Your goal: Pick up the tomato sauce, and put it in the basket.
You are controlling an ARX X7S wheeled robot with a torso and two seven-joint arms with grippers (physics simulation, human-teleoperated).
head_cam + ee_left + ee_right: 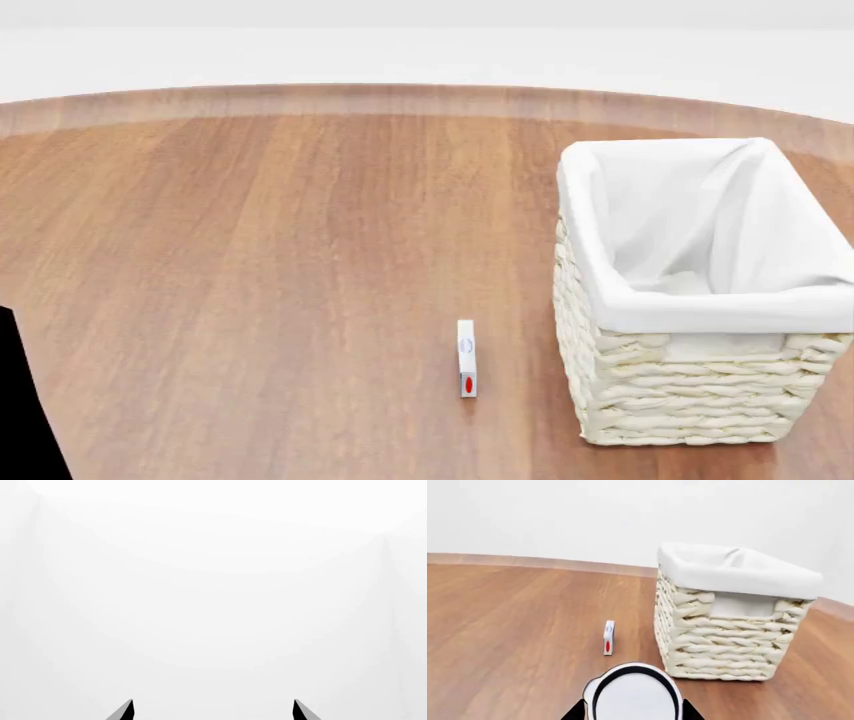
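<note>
My right hand (632, 713) looks closed around the tomato sauce (634, 692), with only its round top showing. The basket (727, 635) stands just ahead of that hand on the counter (514, 610). My left hand (213, 713) is spread open, holding nothing.

Robot body, visible parts: left pincer (213, 711), two pointed fingertips (125, 711), black with light grey faces; right pincer (633, 711), black angular finger bases flanking a rounded white object with a black-edged rim; a plain black body section (24, 420) at the head view's left edge.
</note>
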